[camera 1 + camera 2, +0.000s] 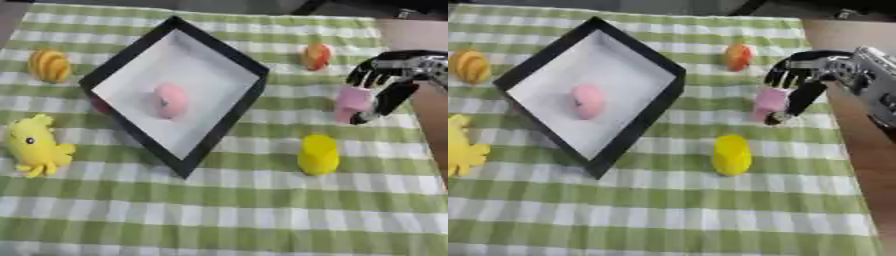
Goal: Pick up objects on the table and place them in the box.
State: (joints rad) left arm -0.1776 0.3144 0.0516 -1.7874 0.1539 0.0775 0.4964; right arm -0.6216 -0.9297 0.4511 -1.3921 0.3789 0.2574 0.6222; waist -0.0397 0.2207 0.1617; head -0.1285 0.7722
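The box (pixel 229 56), black-walled with a white floor, sits askew at centre left, and a pink rounded thing (pixel 170 100) lies inside it. To its right a pale pink block (pixel 353 101) stands on the checked cloth. My right hand (pixel 820 67) comes in from the right edge, fingers curled over the block's top and thumb (pixel 796 102) running down its right side. A yellow cylinder (pixel 318 155) stands in front of the block, and an orange-red fruit (pixel 316 56) lies behind it. My left hand is out of view.
A yellow octopus toy (pixel 35 145) and an orange striped piece (pixel 50 65) lie left of the box. A small red thing (pixel 99 104) peeks from behind the box's left wall. Bare brown tabletop (pixel 868 165) borders the cloth on the right.
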